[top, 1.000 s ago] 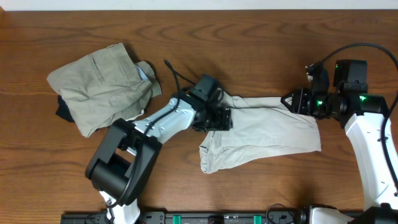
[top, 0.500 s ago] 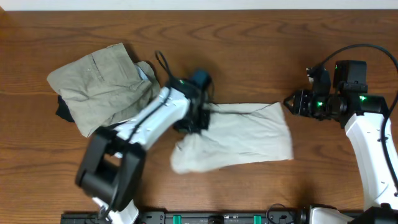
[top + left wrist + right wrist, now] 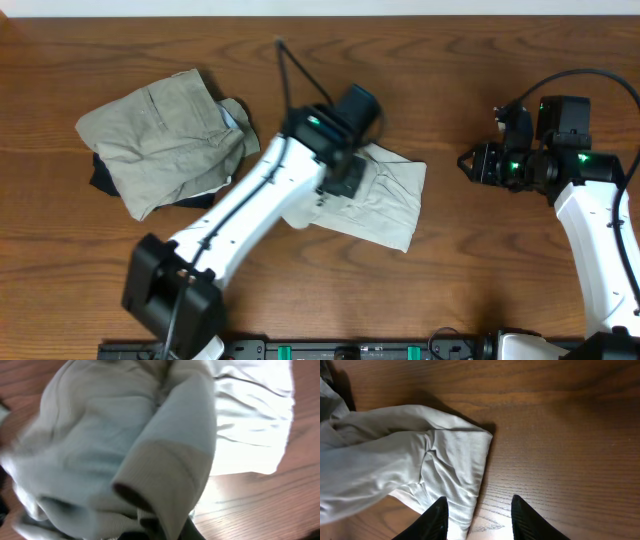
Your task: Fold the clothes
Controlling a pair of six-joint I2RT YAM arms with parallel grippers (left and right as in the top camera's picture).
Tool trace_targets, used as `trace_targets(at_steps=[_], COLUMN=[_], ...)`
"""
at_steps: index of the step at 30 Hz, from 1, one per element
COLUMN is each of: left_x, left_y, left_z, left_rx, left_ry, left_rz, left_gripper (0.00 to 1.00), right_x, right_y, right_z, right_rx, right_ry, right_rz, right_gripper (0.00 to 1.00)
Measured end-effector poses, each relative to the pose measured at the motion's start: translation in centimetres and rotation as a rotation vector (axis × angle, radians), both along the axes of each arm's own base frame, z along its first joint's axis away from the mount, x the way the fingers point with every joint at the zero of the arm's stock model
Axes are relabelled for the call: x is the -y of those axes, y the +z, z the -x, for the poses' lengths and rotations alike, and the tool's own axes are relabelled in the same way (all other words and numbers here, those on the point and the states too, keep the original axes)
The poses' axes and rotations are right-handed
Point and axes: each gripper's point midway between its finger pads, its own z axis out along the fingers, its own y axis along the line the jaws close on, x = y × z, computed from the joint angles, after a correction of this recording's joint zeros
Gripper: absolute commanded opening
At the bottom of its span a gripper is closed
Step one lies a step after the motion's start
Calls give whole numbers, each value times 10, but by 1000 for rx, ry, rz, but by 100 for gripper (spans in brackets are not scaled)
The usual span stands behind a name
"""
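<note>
Mid-table on brown wooden table point(image 3: 480, 290): thin, wrinkly cream-white fabric garment point(image 3: 390, 200), crumpled, partly doubled over. Black left gripper point(image 3: 345, 180) on its left part, clamped tight on a bunched fold. Black right gripper point(image 3: 468, 162) off to the right, clear of the cloth, jaws partway apart, nothing between. Rumpled khaki-tan garment with stitched seams point(image 3: 160, 140) far left, apart.

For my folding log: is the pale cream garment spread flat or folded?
Folded over, loosely: the pale cream garment lies doubled and bunched, one end gripped by the shut left gripper.
</note>
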Motion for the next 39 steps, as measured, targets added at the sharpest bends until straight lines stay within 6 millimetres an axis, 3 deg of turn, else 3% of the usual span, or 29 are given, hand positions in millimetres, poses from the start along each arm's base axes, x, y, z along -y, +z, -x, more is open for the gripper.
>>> trace_targets(at_steps=[10,13,16,21,27,29,33,39], left_x=[73,89,102,111,126,116,70,0], left_y=[-56,-70,-75,-64,-5,4,3,-16], left_z=[26,29,36,48,31,29,25,-18], left_rx=[-23,-18,-8,2,98,110,89,58], left_ry=[-21,-12,-27,-98,-134,-128,-50,199], left_rz=[-10,1,8,-10,19,-22,-183,-279], left_gripper=[8,24,29,32,33,33,32,15], right_x=[0,0,0,0,3,3,4,6], right_y=[-1,-2,-3,-3,-5,-6,-7,-8], right_z=[2,4,5,6,8,10,12,12], right_rx=[-12,-20,-26,-28,-43,-49,-60,-64], right_ry=[-1,-1,-1,-2,-9,-11,-14,-18], right_rz=[0,1,1,1,17,20,25,35], right_gripper=[40,40,40,40,40,40,40,40])
